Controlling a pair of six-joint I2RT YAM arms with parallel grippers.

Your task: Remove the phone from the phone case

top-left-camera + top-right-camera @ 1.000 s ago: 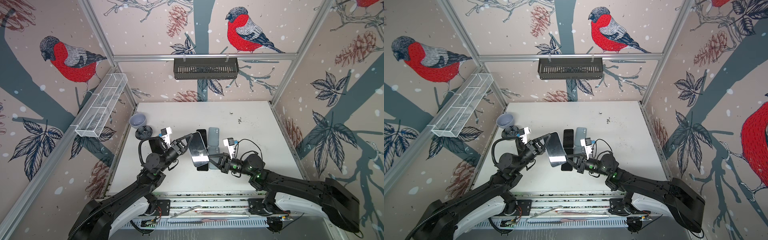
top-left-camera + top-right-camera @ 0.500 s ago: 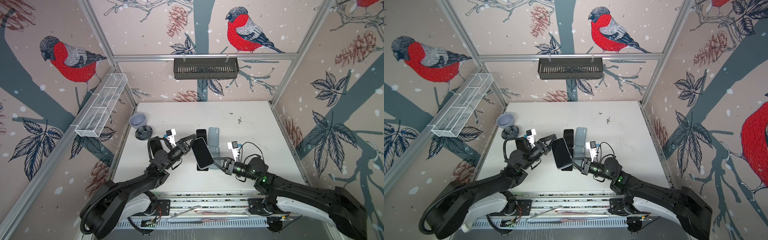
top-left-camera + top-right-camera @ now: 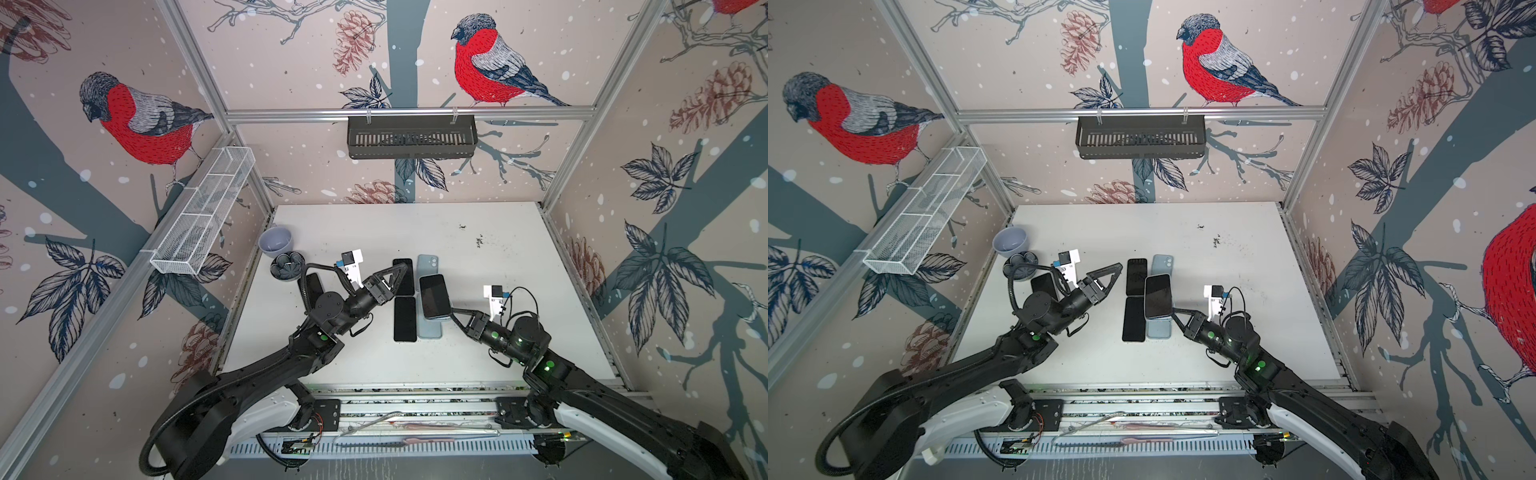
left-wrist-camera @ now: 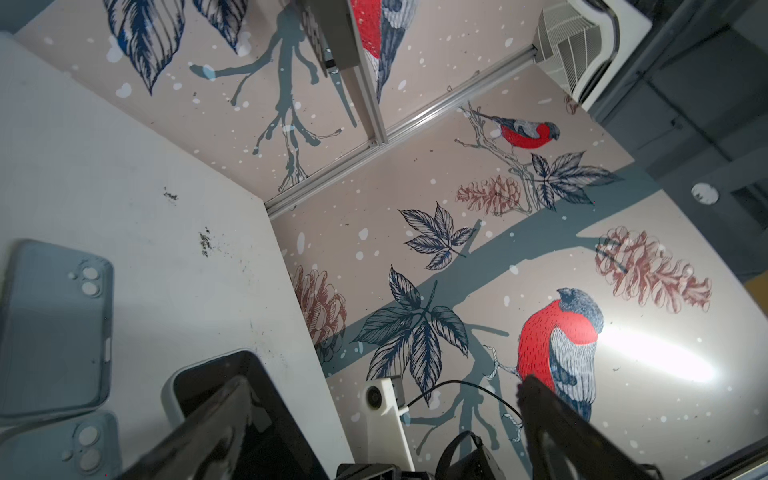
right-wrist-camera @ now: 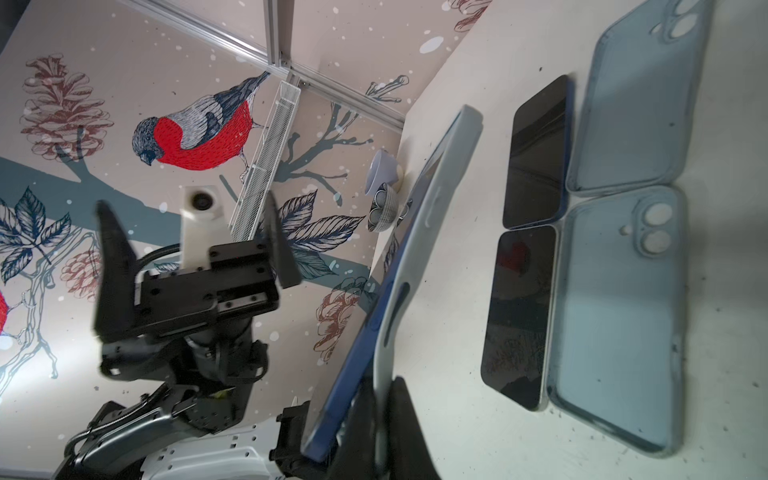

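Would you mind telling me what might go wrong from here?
The right gripper pinches only the near end of the cased phone, so it may tilt or slip. The left gripper is open and clear of it, giving no support. A drop would likely land on the bare phones and empty cases below.

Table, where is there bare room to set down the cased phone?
Free: the table's far half, between the back wall and the blue cases; the right strip, between those cases and the right wall. Crowded: the middle rows of black phones, the bowls at the far left.
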